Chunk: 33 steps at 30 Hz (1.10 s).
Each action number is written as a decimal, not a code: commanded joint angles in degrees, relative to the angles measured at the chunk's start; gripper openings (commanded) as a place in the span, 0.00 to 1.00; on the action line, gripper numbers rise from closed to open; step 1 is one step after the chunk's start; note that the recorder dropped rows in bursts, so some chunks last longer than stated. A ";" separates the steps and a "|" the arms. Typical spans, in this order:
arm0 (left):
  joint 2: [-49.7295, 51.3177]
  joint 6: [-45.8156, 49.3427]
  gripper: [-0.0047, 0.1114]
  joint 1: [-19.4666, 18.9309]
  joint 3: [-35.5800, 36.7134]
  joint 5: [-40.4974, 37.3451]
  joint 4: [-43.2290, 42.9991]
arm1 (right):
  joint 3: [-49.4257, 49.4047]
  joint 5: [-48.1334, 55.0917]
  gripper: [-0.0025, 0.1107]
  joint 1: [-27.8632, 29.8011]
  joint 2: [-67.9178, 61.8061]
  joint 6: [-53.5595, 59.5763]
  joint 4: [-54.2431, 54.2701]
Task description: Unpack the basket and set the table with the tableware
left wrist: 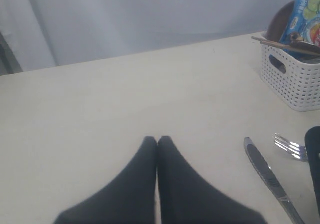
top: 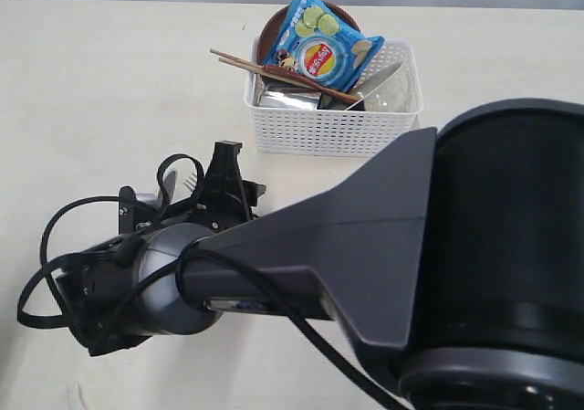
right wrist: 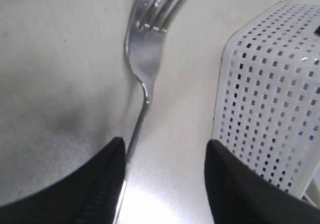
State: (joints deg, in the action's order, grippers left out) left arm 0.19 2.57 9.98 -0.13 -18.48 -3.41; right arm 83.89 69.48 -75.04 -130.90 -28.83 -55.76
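The fork (right wrist: 145, 59) lies flat on the bench (top: 109, 81), tines pointing away from the right hand (right wrist: 165, 144) and handle running back between its fingers. Those fingers stand apart and are not clamped on anything. The handle passes close along the inner face of one finger; I cannot tell whether they touch. The knife (left wrist: 267, 176) lies just beside the fork, at an angle to it, and the basket (top: 333, 127) stands close on the fork's other side.

This looks like the release of the fork. To do it well, the right hand should rise straight up before it swings anywhere, so the near finger does not drag the handle askew or push it into the knife. Once it is clear, it should go over the basket wall, not across it.

The basket holds the chopsticks (top: 274, 72), the brown plate (top: 270, 34) and a blue chip bag (top: 324, 45) lying on top. The left hand (left wrist: 157, 139), fingers pressed together, hovers empty above bare bench.
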 commanded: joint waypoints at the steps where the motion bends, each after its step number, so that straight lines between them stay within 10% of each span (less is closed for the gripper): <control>1: -0.19 -0.02 0.04 -0.14 0.13 0.03 0.49 | 0.08 0.48 0.42 0.26 2.79 -1.33 2.46; 7: -0.19 -0.02 0.04 -0.14 0.13 0.03 0.49 | 1.16 -0.82 0.40 4.43 9.62 -1.33 13.50; 15: -0.19 -0.02 0.04 -0.14 0.13 0.03 0.49 | 2.21 -13.90 0.40 22.47 14.67 17.31 55.76; 33: -0.19 -0.02 0.04 -0.14 0.13 0.03 0.49 | 1.99 -18.10 0.29 22.61 6.51 29.49 52.65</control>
State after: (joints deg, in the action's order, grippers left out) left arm 0.19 2.57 9.98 -0.13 -18.48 -3.41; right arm 85.88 51.43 -52.40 -124.12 1.33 -2.68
